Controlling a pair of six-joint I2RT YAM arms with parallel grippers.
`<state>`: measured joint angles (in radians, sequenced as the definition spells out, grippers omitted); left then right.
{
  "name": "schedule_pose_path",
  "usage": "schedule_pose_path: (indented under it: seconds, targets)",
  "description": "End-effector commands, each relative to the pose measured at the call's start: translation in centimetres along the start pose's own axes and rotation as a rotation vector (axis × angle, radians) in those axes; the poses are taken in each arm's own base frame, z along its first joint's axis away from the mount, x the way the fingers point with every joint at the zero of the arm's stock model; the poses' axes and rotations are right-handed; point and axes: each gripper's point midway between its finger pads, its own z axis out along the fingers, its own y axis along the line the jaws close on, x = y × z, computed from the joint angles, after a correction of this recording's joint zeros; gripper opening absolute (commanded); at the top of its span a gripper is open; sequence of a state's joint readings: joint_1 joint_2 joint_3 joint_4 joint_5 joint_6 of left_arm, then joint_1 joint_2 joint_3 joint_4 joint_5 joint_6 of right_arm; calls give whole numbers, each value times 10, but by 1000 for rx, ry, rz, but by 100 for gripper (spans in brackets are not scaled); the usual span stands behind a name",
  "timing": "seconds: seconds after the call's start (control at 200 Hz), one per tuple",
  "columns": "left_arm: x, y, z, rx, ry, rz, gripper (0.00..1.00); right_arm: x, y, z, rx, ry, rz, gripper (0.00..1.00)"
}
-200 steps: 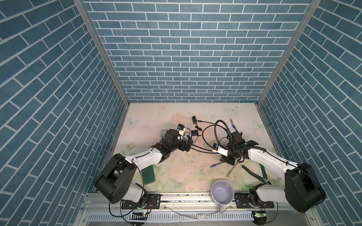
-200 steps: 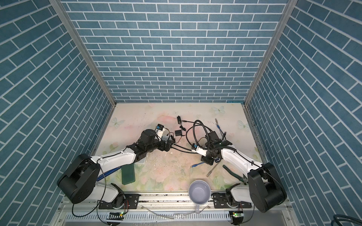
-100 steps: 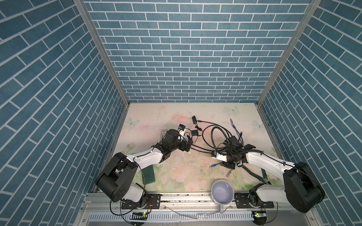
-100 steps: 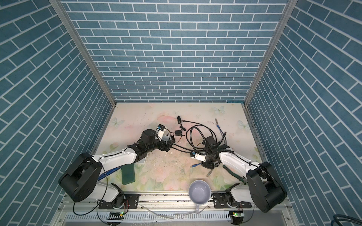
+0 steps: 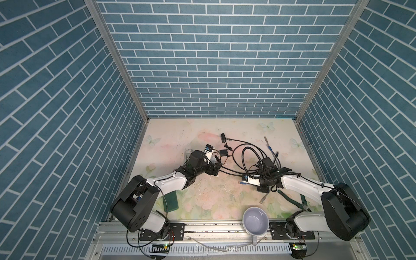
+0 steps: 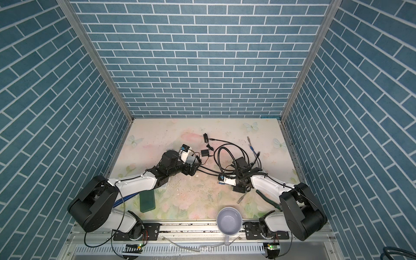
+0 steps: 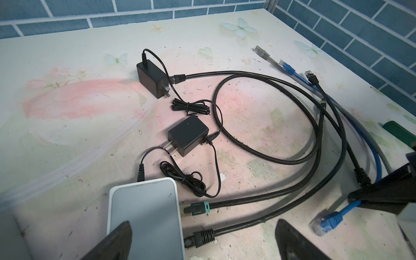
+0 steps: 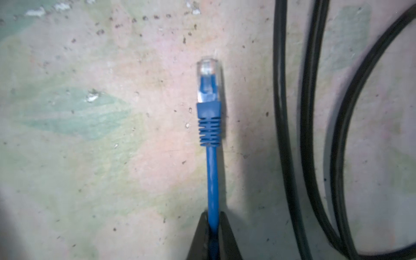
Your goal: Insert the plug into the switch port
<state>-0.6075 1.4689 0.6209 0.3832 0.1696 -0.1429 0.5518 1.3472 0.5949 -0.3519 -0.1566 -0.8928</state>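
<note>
Your right gripper has its fingers pinched tight on the blue cable, behind the boot. Straight ahead of those fingertips the plug points away over the table; you cannot tell whether it touches the surface. Black cables run alongside it, apart.

Your left gripper stands spread wide, gripping nothing. One finger overlaps the near corner of the white switch. Between the fingers, two black connectors meet the switch's side. The blue plug sits just outside the other finger, well clear of the switch. Beyond the fingertips lie two power adapters.
</note>
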Motion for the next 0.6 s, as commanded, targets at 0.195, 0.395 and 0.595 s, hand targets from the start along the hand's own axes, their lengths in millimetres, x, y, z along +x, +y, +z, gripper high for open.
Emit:
schedule_pose_path:
  seconds: [0.195, 0.395, 0.595]
  targets:
    - [-21, -15, -15, 65, -107, 106, 100, -25, -15, -11, 80, -109, -143, 0]
    - [-10, -27, -19, 128, 5, 190, 99, -49, -17, -28, 25, -184, -154, 0]
    - [-14, -52, -38, 184, -129, 362, 100, -73, -31, -43, 25, -258, -62, 0]
